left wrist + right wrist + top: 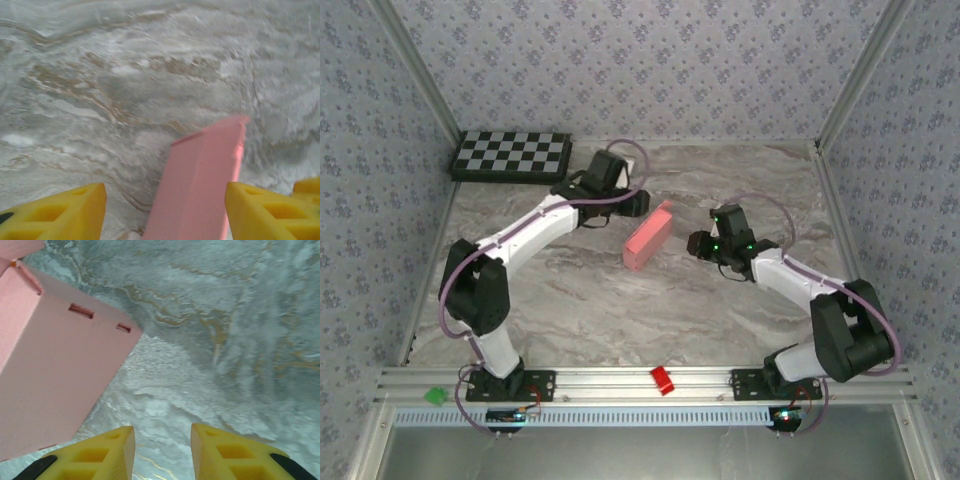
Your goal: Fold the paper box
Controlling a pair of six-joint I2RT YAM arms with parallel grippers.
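From above, a marbled table [620, 300] carries the paper box [648, 237], lying between both arms. At the left wrist, the left gripper [165, 186] stands open, above and beside the box. At the right wrist, the right gripper [162, 429] is parted and empty, with the box just to its left.

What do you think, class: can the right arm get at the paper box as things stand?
Probably yes. The right arm's fingers stand apart beside the paper box, with bare table between. The left arm's fingers are clear of the box, so the whole box looks free.
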